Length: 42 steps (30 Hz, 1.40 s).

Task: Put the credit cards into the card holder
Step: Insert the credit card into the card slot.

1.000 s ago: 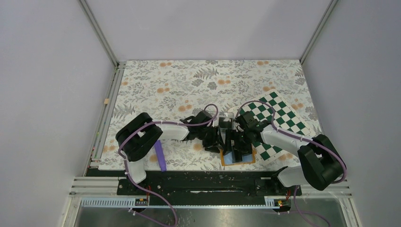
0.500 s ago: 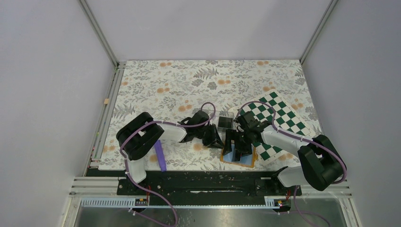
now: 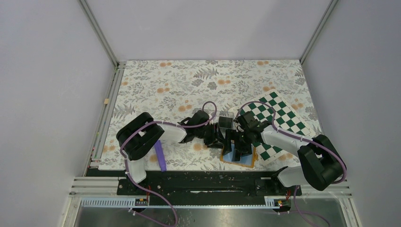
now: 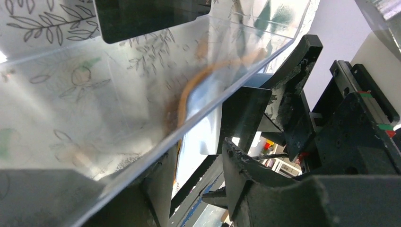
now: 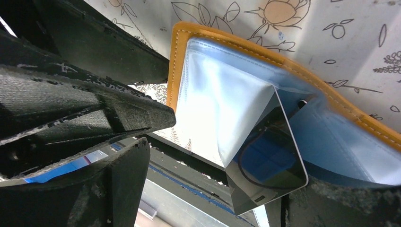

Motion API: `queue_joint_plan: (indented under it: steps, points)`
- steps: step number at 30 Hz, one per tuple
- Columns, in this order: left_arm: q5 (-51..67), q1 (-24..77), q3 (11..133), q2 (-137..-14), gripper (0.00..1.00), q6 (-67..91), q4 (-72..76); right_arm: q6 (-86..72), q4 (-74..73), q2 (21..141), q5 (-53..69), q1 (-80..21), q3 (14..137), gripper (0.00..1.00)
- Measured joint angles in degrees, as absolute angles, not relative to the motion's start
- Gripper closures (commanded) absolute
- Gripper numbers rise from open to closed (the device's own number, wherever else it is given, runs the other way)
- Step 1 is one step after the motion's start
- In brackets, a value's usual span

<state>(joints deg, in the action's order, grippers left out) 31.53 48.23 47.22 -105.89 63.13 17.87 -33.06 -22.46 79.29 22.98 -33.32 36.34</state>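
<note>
floral counter; our wide right tool props the credit card into the card holder. left tool, we cannot tell

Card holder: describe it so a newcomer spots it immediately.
At the near edge of the floral tablecloth, left of the checkered mat, lies the card holder. Unlike the clear box behind it, it is orange with light blue lining.

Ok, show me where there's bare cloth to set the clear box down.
Bare: the far half of the floral cloth, from the back edge down to the arms, and the strip along the left rail. The far end of the checkered mat is free. Crowded: near centre, where the left arm and right arm meet over the card holder and clear box.
</note>
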Motion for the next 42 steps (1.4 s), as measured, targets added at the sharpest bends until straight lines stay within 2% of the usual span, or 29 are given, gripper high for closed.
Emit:
queue_joint_plan:
  steps: [6, 15, 23, 25, 28, 29, 34, 42]
  points:
    - [32.60, 49.01, 47.70, -105.73, 0.73, 62.11, 17.58, -33.06, -21.96, 79.11, 23.49, -33.30, 35.97, 0.13]
    - [27.94, 50.43, 47.51, -99.48, 0.71, 59.48, 6.13, -32.86, -19.81, 79.77, 28.08, -33.28, 35.24, 0.13]
    - [28.21, 50.52, 45.17, -99.37, 0.72, 60.55, 9.69, -32.82, -16.91, 81.56, 33.21, -33.26, 34.52, 0.14]
    - [28.34, 50.52, 44.71, -99.48, 0.77, 60.84, 10.98, -32.80, -15.90, 81.97, 34.92, -33.26, 34.20, 0.13]
    - [29.04, 50.52, 43.44, -99.48, 0.98, 61.76, 14.09, -32.80, -14.87, 82.65, 36.71, -33.26, 34.02, 0.13]
    - [29.32, 50.52, 43.07, -99.48, 1.00, 62.26, 14.96, -32.86, -14.59, 82.83, 37.12, -33.26, 33.98, 0.14]
    - [29.26, 50.65, 42.48, -99.33, 1.00, 62.87, 16.03, -33.04, -14.59, 82.94, 37.19, -33.26, 34.02, 0.13]
    - [23.31, 51.92, 42.46, -94.96, 1.00, 62.61, 6.96, -32.32, -17.80, 82.91, 34.26, -33.93, 36.16, 0.10]
